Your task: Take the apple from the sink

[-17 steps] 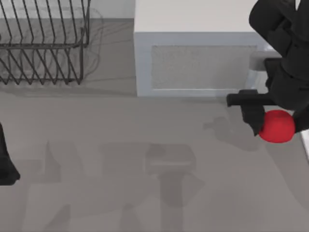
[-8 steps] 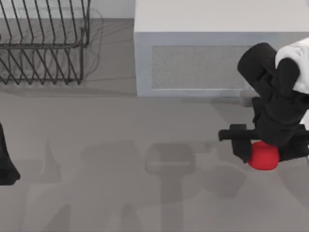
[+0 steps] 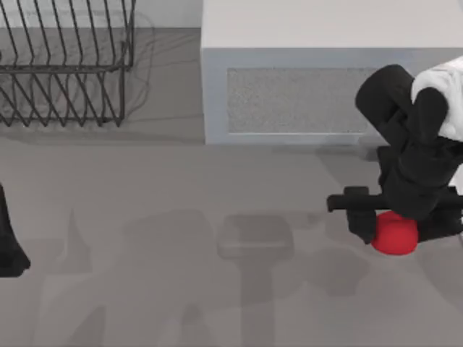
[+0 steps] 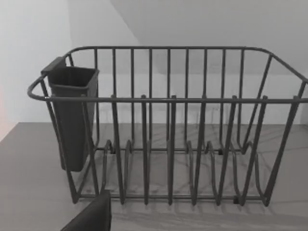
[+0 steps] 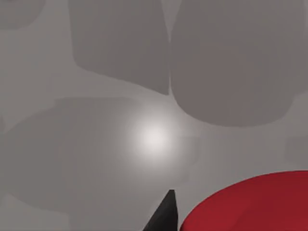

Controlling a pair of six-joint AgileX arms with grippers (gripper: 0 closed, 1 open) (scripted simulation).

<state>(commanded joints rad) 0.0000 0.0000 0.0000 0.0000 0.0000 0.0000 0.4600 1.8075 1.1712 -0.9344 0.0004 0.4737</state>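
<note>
Almost nothing has moved since half a second ago, and before that the right gripper (image 3: 396, 233) came down and left from the table's right edge, squeezing the red apple (image 3: 394, 234) at four o'clock, below the white microwave (image 3: 289, 87), while the left arm (image 3: 9, 246) waits at nine o'clock.

No readable text in any view.

No letters, numbers, brand marks or signs can be read on the white box-shaped microwave (image 3: 304, 72), the dark wire dish rack (image 4: 168, 130) or the grey table top (image 3: 181, 217).
</note>
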